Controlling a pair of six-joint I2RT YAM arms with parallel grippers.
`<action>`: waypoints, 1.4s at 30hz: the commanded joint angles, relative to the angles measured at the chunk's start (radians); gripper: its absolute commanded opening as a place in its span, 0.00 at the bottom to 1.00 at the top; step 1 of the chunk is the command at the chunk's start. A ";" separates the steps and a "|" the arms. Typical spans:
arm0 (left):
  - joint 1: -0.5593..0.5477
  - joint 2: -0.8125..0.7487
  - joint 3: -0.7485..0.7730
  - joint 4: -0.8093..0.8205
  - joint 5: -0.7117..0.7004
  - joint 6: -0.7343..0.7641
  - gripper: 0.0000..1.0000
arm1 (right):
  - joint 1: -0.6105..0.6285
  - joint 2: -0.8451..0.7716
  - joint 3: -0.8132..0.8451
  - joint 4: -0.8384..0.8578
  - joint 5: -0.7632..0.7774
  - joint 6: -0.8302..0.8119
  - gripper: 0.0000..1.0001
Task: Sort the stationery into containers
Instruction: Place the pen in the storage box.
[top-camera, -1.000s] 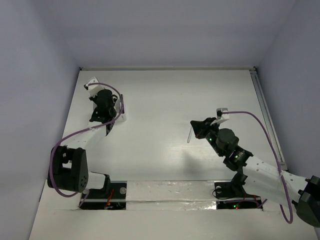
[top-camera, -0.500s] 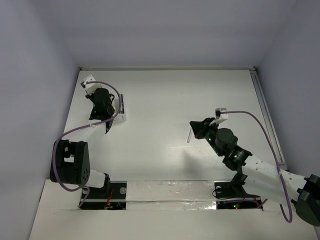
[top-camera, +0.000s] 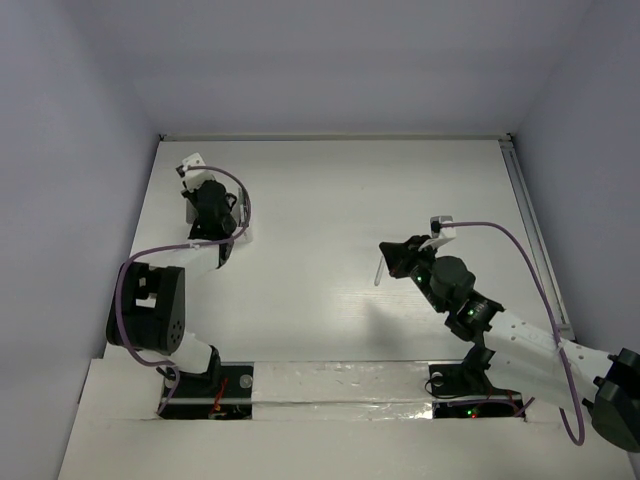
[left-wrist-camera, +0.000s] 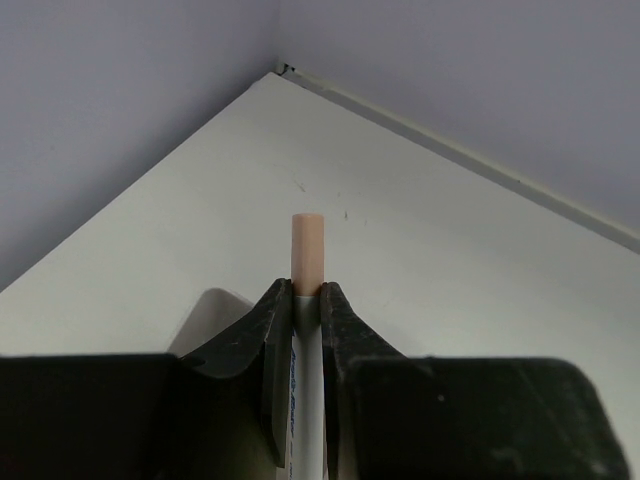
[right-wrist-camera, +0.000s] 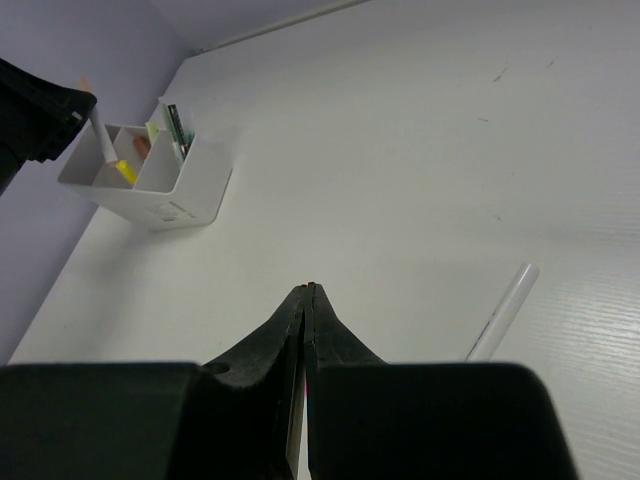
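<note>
My left gripper (left-wrist-camera: 307, 298) is shut on a white pen (left-wrist-camera: 305, 400) whose peach end (left-wrist-camera: 307, 245) sticks out past the fingertips. In the right wrist view that pen (right-wrist-camera: 101, 140) slants over the near-left compartment of the white tray (right-wrist-camera: 190, 200), its lower end dipping inside. The tray also holds yellow, orange and green stationery. From above, the left gripper (top-camera: 204, 197) hides most of the tray (top-camera: 244, 236). My right gripper (right-wrist-camera: 307, 290) is shut with nothing seen in it, over the table (top-camera: 386, 258). Right of it in its wrist view lies a white pen (right-wrist-camera: 503, 312), also seen from above (top-camera: 378, 272).
The back wall meets the table at a raised strip (left-wrist-camera: 470, 160). The side wall stands close on the left of the tray (right-wrist-camera: 60, 60). A rail runs along the table's right edge (top-camera: 530, 220).
The left arm has swung slightly right and its elbow has shifted forward, keeping the pen over the tray. The right arm has not moved.
</note>
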 joint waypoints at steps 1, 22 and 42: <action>-0.028 -0.003 -0.021 0.100 -0.011 0.031 0.00 | 0.007 0.007 0.046 0.050 0.005 0.006 0.06; -0.087 0.063 0.045 0.033 -0.124 0.103 0.00 | 0.007 -0.013 0.044 0.044 0.011 0.005 0.06; -0.087 0.056 0.043 0.016 -0.149 0.083 0.20 | 0.007 -0.010 0.042 0.045 0.017 0.003 0.05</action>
